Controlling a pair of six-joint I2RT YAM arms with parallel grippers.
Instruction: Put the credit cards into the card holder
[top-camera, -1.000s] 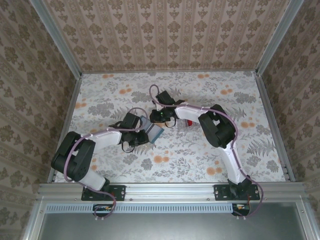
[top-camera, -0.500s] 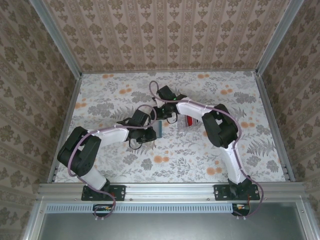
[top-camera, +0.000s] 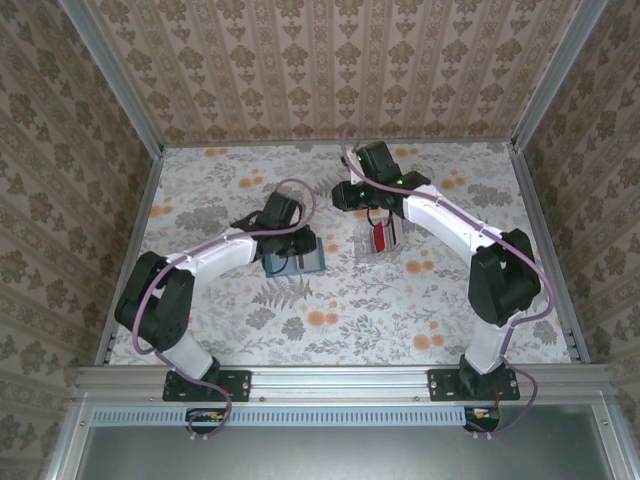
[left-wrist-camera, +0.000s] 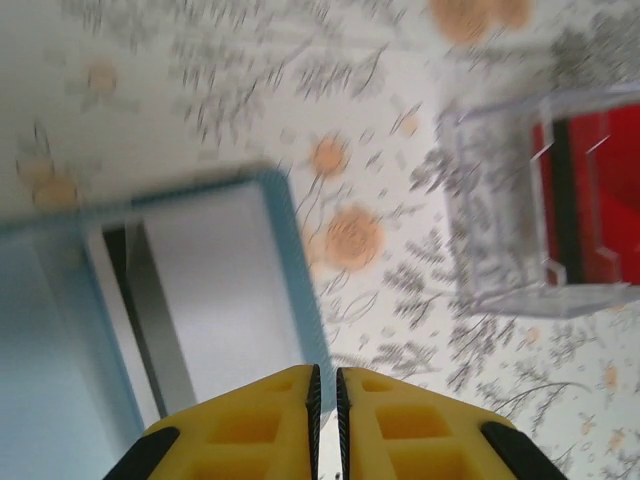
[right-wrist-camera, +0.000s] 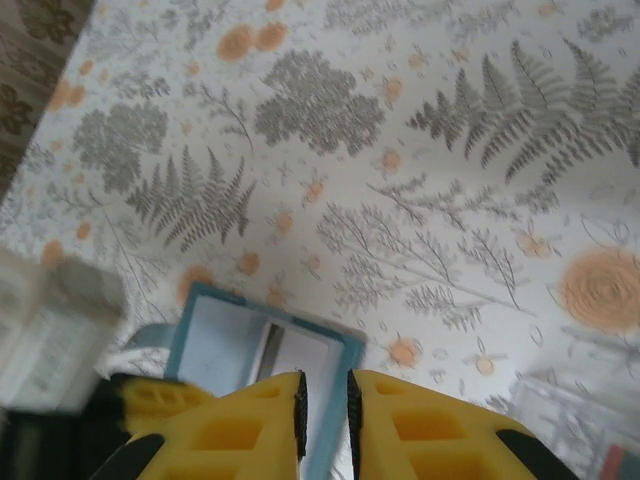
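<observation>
My left gripper (left-wrist-camera: 326, 385), pressed together and empty, has laid the teal folding card holder (top-camera: 296, 260) open on the table. The red plastic credit card (left-wrist-camera: 600, 190) still waits in the clear plastic tray (left-wrist-camera: 500, 200). My right gripper (right-wrist-camera: 326, 388), narrowly parted, has swung back towards it.
</observation>
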